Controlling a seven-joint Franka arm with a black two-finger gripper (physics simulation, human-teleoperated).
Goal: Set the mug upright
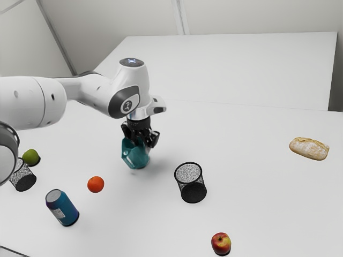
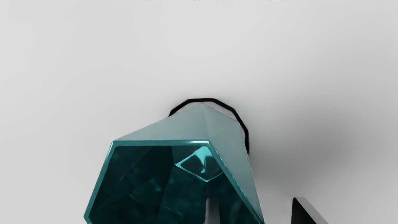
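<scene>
In the exterior view, the gripper (image 1: 142, 140) points down over the teal mug (image 1: 136, 155), which is on or just above the counter (image 1: 252, 193). The mug's wide mouth is up and its narrow end down, so it looks roughly upright; a slight lean, or a small gap under the base, I can't rule out. The arm comes down from above, probably to reach the rim without pushing the side. The counter is smooth and white, with an orange (image 1: 96, 184) and a blue can (image 1: 62, 207) toward the exterior view's left, a mesh cup (image 1: 191, 182) to the other side of the mug, and a loaf (image 1: 309, 149) well apart. Beyond stand a broad pale panel (image 1: 230, 69) and plain whitish walls (image 1: 257, 16).

In the wrist view, the jaws are parted and grip nothing: the inner finger (image 2: 212, 211) reaches into the mouth, the outer finger (image 2: 301, 214) stands outside, clear of the wall between them. That placing would suit pinching the wall as well as having let it go. A dark curved line (image 2: 202, 100) skirts the narrow end; what it belongs to, I can't tell.
</scene>
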